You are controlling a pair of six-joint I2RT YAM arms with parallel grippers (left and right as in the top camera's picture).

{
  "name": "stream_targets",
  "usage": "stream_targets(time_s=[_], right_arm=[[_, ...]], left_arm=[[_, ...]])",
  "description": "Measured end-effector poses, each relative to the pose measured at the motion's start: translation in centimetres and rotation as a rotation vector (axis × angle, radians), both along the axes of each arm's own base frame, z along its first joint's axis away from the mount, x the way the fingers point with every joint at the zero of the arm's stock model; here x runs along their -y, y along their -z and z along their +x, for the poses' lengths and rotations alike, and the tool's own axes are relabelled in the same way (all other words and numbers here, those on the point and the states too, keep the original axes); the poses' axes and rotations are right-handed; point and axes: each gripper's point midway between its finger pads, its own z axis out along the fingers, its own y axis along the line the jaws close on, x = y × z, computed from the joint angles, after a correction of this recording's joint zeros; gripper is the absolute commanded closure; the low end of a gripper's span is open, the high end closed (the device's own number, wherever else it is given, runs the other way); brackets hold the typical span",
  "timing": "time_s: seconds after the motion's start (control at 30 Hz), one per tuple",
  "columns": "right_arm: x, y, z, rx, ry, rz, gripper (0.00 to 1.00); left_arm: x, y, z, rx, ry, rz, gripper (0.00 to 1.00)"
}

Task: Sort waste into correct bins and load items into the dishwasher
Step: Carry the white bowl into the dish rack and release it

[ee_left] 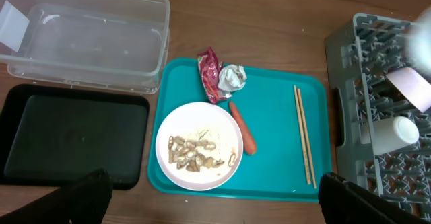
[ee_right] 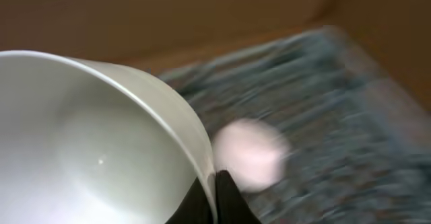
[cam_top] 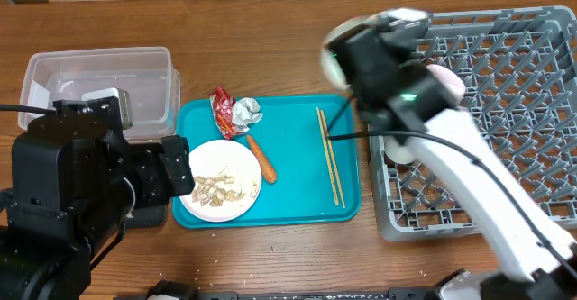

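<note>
A teal tray (cam_top: 297,201) holds a white plate (cam_top: 216,192) with food scraps, a carrot (cam_top: 261,159), a red wrapper (cam_top: 223,111), a crumpled paper ball (cam_top: 248,113) and chopsticks (cam_top: 330,156). My right gripper (ee_right: 214,190) is shut on the rim of a white bowl (ee_right: 87,143) and holds it above the grey dishwasher rack (cam_top: 505,93); this view is blurred. My left gripper (ee_left: 212,183) is open and empty, above the tray's left edge by the plate (ee_left: 199,146). The rack holds a pink cup (cam_top: 446,79) and a white cup (cam_top: 401,151).
A clear plastic bin (cam_top: 99,84) stands at the back left. A black bin (ee_left: 74,136) lies in front of it, left of the tray. The rack fills the right side of the wooden table.
</note>
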Motion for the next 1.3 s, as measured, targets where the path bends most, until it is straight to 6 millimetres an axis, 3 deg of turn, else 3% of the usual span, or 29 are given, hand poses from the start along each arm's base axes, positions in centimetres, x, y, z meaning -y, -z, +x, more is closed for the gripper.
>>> stream_targets(time_s=[0.1, 0.17, 0.27, 0.33, 0.5, 0.67, 0.8, 1.03, 1.13, 1.23, 1.3], right_arm=[[7.6, -2.8, 0.0, 0.099, 0.266, -0.185, 0.96], [11.9, -3.0, -0.2, 0.093, 0.403, -0.264, 0.96], [17.9, -1.5, -0.5, 0.035, 0.566, -0.309, 0.96], [21.0, 0.0, -0.8, -0.017, 0.632, -0.300, 0.96], [24.7, 3.4, -0.6, -0.115, 0.710, -0.306, 0.96], [27.3, 7.7, 0.1, -0.208, 0.760, -0.326, 0.96], [28.3, 9.6, 0.3, -0.260, 0.772, -0.347, 0.96], [28.1, 13.4, 1.3, -0.390, 0.727, -0.425, 0.96], [27.0, 13.3, 1.9, -0.392, 0.707, -0.476, 0.96], [25.3, 13.1, 2.8, -0.382, 0.663, -0.490, 0.69], [23.3, 13.6, 3.6, -0.388, 0.607, -0.488, 0.62]], left_arm=[[0.0, 0.0, 0.0, 0.000, 0.000, 0.000, 0.00], [0.0, 0.0, 0.0, 0.000, 0.000, 0.000, 0.00], [0.0, 0.0, 0.0, 0.000, 0.000, 0.000, 0.00], [0.0, 0.0, 0.0, 0.000, 0.000, 0.000, 0.00], [0.0, 0.0, 0.0, 0.000, 0.000, 0.000, 0.00], [0.0, 0.0, 0.0, 0.000, 0.000, 0.000, 0.00], [0.0, 0.0, 0.0, 0.000, 0.000, 0.000, 0.00], [0.0, 0.0, 0.0, 0.000, 0.000, 0.000, 0.00], [0.0, 0.0, 0.0, 0.000, 0.000, 0.000, 0.00], [0.0, 0.0, 0.0, 0.000, 0.000, 0.000, 0.00], [0.0, 0.0, 0.0, 0.000, 0.000, 0.000, 0.00]])
